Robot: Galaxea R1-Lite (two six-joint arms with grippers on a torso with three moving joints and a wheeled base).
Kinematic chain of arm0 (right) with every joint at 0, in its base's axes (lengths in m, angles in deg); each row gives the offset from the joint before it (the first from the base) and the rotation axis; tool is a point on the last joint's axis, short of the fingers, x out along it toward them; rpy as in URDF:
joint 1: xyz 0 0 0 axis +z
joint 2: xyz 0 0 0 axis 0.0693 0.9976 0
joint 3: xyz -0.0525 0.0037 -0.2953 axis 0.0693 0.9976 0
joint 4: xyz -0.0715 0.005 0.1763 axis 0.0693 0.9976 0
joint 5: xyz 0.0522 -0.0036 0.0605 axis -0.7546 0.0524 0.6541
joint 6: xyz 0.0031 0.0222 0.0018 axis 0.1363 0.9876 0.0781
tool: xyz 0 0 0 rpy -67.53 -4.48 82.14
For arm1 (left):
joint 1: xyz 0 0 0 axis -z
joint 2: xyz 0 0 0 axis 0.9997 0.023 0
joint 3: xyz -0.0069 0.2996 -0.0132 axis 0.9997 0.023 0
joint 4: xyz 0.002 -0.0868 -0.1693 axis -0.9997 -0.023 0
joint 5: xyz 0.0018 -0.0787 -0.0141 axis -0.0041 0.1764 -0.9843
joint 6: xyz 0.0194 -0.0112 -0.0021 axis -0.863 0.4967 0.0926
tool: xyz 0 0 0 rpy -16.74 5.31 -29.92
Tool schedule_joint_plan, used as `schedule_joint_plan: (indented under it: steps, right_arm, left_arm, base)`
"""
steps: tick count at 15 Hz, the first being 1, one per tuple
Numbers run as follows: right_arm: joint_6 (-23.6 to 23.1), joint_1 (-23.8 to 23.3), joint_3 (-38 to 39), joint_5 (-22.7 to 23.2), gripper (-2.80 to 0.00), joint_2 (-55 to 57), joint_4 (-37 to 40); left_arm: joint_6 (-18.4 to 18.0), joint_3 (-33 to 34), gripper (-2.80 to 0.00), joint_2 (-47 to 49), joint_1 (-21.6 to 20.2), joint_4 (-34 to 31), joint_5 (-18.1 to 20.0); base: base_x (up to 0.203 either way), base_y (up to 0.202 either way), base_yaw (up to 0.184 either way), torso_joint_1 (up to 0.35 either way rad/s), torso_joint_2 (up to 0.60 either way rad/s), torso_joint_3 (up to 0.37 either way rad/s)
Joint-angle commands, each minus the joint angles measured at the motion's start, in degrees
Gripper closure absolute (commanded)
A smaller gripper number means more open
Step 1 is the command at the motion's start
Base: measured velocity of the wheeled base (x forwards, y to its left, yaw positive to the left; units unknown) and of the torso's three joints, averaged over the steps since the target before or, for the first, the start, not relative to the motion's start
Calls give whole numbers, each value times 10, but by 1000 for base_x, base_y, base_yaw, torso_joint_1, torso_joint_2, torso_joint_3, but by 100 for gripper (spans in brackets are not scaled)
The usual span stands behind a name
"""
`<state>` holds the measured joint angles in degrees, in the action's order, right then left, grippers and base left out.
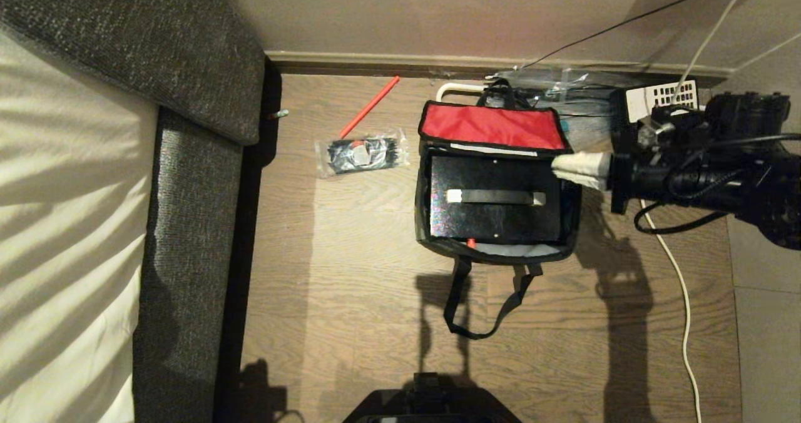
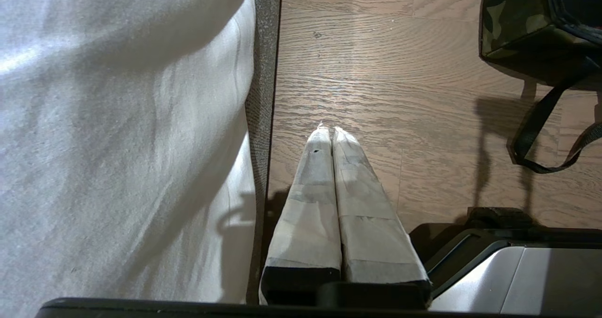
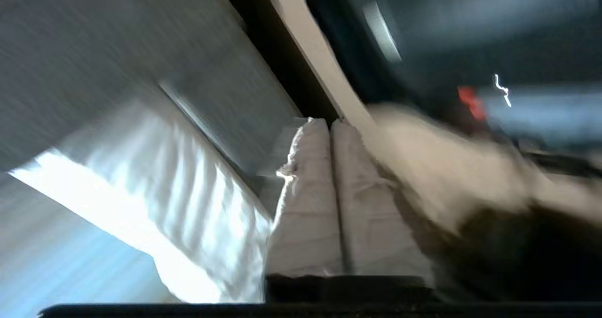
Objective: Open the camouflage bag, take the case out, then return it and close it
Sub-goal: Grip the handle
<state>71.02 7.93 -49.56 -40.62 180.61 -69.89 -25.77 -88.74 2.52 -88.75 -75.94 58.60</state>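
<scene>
The camouflage bag (image 1: 494,254) lies open on the wooden floor (image 1: 363,266) near the skirting board, its red-lined flap (image 1: 492,127) folded back toward the wall. The case (image 1: 494,213) lies flat inside the bag, long axis running left–right in the head view, strap handle (image 1: 496,197) facing up and parallel to that axis; a small red latch (image 1: 470,243) shows at the near edge. One black bag strap (image 1: 475,310) trails loose toward the robot.

The right gripper (image 1: 563,165) reaches in level from the right, jaws pressed together and empty, tips at the bag's right rim just beside the flap's corner. Contact with the bag cannot be determined.

The left gripper (image 2: 328,132) hangs over bare floor beside the bed (image 2: 122,134), jaws clenched on nothing — well apart from the bag.

A clear plastic packet (image 1: 363,154) and a red stick (image 1: 369,106) lie left of the bag.
</scene>
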Motion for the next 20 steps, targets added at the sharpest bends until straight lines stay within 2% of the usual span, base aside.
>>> schedule_joint_plan:
  steps: [1, 3, 4, 5, 7, 8, 10, 11, 12, 13, 15, 16, 17, 20]
  right_arm:
    - [-192, 33, 61, -7, 0, -36, 78]
    - [-361, 54, 111, -58, 0, -56, 187]
    - [-438, 62, 130, -108, 0, -67, 243]
    - [-484, 72, 144, -183, 0, -76, 286]
    - [-522, 120, 171, -308, 0, -90, 333]
    - [-530, 145, 175, -336, 0, -95, 336]
    - [-534, 183, 167, -354, 0, -107, 316]
    - [-534, 196, 172, -382, 0, -113, 302]
    - [-536, 206, 180, -431, 0, -114, 291]
    - [-547, 215, 190, -499, 0, -113, 280]
    - [-601, 224, 204, -628, 0, -103, 258]
    - [-646, 225, 206, -648, 0, -106, 251]
    - [-668, 226, 198, -646, 0, -110, 248]
    - [-672, 226, 195, -640, 0, -119, 247]
  left_arm:
    - [0, 1, 0, 0, 0, 0, 0]
    - [0, 1, 0, 0, 0, 1, 0]
    - [0, 1, 0, -1, 0, 1, 0]
    - [0, 1, 0, -1, 0, 1, 0]
    - [0, 1, 0, 0, 0, 0, 0]
    - [0, 1, 0, 0, 0, 0, 0]
    - [0, 1, 0, 0, 0, 1, 0]
    - [0, 1, 0, 0, 0, 0, 0]
    - [0, 1, 0, 0, 0, 0, 0]
    - [0, 1, 0, 0, 0, 0, 0]
    - [0, 1, 0, -1, 0, 1, 0]
    - [0, 1, 0, 0, 0, 0, 0]
    - [0, 1, 0, 0, 0, 0, 0]
    - [0, 1, 0, 0, 0, 1, 0]
  base:
    - [0, 0, 0, 0, 0, 0]
    - [0, 0, 0, 0, 0, 0]
    - [0, 0, 0, 0, 0, 0]
    - [0, 0, 0, 0, 0, 0]
    - [0, 0, 0, 0, 0, 0]
    - [0, 0, 0, 0, 0, 0]
    - [0, 0, 0, 0, 0, 0]
    - [0, 0, 0, 0, 0, 0]
    - [0, 0, 0, 0, 0, 0]
    - [0, 0, 0, 0, 0, 0]
    - [0, 0, 0, 0, 0, 0]
    - [0, 0, 0, 0, 0, 0]
    - [0, 0, 0, 0, 0, 0]
    - [0, 0, 0, 0, 0, 0]
